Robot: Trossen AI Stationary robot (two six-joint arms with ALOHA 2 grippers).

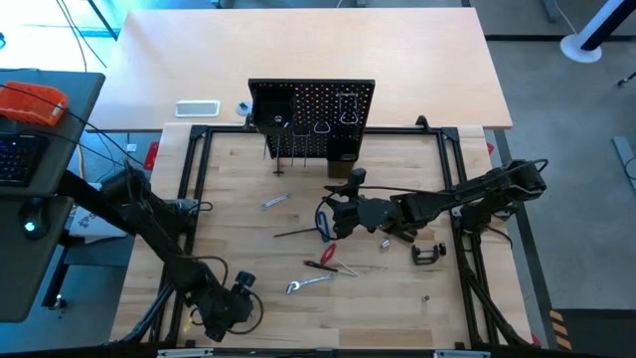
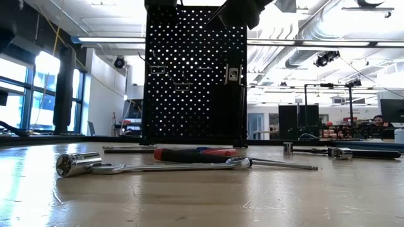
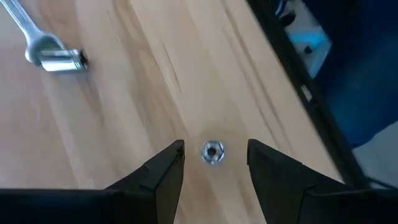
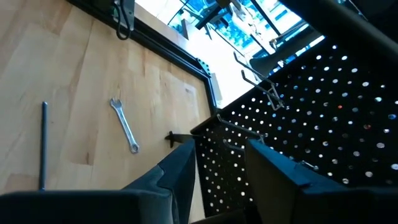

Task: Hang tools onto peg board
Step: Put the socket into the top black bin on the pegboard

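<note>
The peg board [image 1: 311,119] stands upright at the table's far middle, and its perforated face takes up the right part of the right wrist view [image 4: 311,124]. My right gripper [image 4: 221,146] hovers open in front of it, above a blue-handled hex key [image 1: 320,225] lying on the table. My left gripper [image 3: 215,144] is open near the near-left corner, pointing down, with one finger on each side of a small silver nut [image 3: 212,152] that rests on the wood. A silver wrench with a socket [image 3: 53,56] lies beyond it. A red-handled screwdriver [image 1: 326,255] and a black C-clamp [image 1: 429,253] also lie on the table.
A second silver wrench [image 1: 275,201] lies left of centre. The black frame rail [image 3: 292,74] runs along the table edge close to my left gripper. A socket [image 2: 76,164] and the long wrench [image 2: 177,166] lie in front of the low camera.
</note>
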